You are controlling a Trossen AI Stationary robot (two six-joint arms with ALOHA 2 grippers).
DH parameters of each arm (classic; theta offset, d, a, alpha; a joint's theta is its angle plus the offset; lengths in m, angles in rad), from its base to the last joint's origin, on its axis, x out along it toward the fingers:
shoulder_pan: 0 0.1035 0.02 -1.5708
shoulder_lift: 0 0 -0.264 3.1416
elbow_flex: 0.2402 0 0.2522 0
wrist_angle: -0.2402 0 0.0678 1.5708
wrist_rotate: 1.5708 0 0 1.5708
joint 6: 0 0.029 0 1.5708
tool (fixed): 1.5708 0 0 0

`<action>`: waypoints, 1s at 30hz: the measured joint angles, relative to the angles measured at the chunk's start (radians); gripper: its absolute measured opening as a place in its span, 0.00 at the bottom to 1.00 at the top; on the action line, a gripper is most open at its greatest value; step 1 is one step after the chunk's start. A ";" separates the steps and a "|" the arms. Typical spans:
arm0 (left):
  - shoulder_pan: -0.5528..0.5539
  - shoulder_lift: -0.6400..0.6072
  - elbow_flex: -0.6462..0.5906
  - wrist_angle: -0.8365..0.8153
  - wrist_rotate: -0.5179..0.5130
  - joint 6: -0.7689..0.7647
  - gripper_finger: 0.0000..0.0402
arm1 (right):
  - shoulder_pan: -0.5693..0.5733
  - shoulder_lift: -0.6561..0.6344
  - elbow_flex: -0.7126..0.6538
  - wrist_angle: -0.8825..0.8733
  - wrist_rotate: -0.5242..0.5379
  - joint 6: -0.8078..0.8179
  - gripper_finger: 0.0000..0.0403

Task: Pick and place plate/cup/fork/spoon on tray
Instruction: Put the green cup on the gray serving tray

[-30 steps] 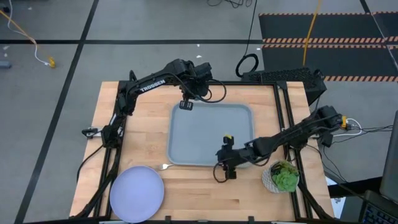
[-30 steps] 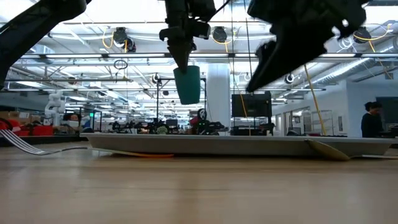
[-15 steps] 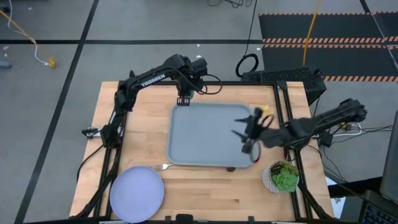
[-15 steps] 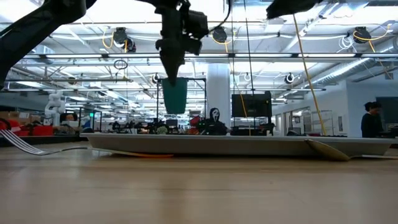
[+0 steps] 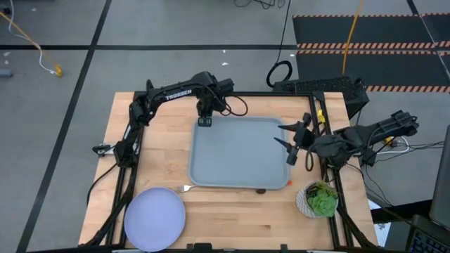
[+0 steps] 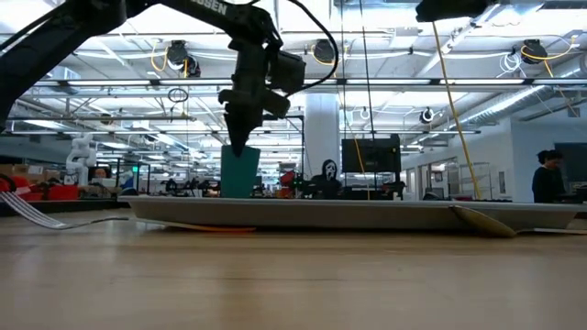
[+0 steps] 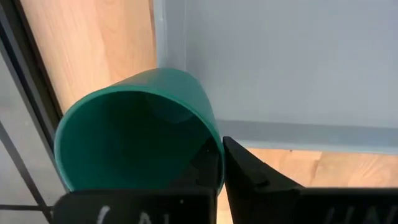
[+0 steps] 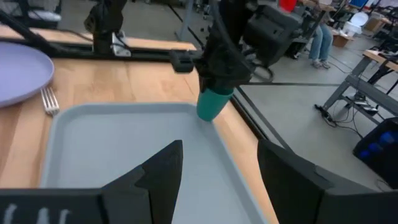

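The plate [image 5: 155, 218] lies at the near left corner of the bench [image 5: 158, 151], well apart from both tools. Just right of it the fork [image 5: 185, 188] lies on the wood with its tines toward the plate and its handle hidden under the near left corner of the tray [image 5: 239, 151]; the right wrist view shows the tines beside the plate's rim.

The left tool [image 5: 204, 117] hangs over the far left corner of the tray and is closed on the cup [image 6: 240, 171], pinching its wall: the left wrist view shows one finger [image 7: 261, 180] pressed against the outside of the rim. In the low view the cup hangs upright below the tool, its bottom at the level of the tray's rim; whether it touches the tray floor I cannot tell. From the right wrist view it sits right at the tray's far corner.

The right tool [image 5: 295, 144] hovers above the right edge of the tray with its fingers spread wide and nothing between them, well apart from the cup. A white bowl of green leaves [image 5: 320, 199] stands on the bench near the tray's near right corner
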 joint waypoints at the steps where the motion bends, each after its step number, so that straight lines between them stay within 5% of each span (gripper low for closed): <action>1: -0.001 -0.001 -0.002 0.001 -0.002 -0.006 0.02 | 0.000 -0.007 0.000 0.000 0.000 0.000 0.49; 30: -0.148 -0.008 -0.008 -0.049 -0.005 -0.146 0.06 | 0.000 -0.033 -0.001 -0.057 0.049 0.026 0.49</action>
